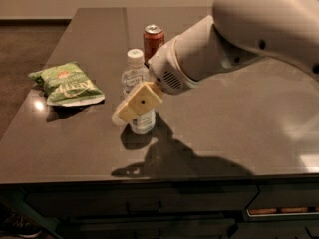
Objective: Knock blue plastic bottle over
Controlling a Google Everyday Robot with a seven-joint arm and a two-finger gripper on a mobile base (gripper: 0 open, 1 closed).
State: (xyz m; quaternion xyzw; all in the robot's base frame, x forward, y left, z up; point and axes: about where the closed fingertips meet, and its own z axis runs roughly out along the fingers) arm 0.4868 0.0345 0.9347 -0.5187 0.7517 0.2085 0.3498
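The blue plastic bottle (133, 76), clear with a white cap and pale label, stands upright near the middle of the dark table (209, 133). My gripper (130, 108), with cream-coloured fingers, reaches in from the right and lies across the front of the bottle's lower half, hiding part of the label. It appears to touch the bottle. The big white arm fills the upper right of the view.
A red-orange soda can (153, 38) stands just behind the bottle. A green chip bag (67, 83) lies to the left near the table's left edge. Drawers show below the front edge.
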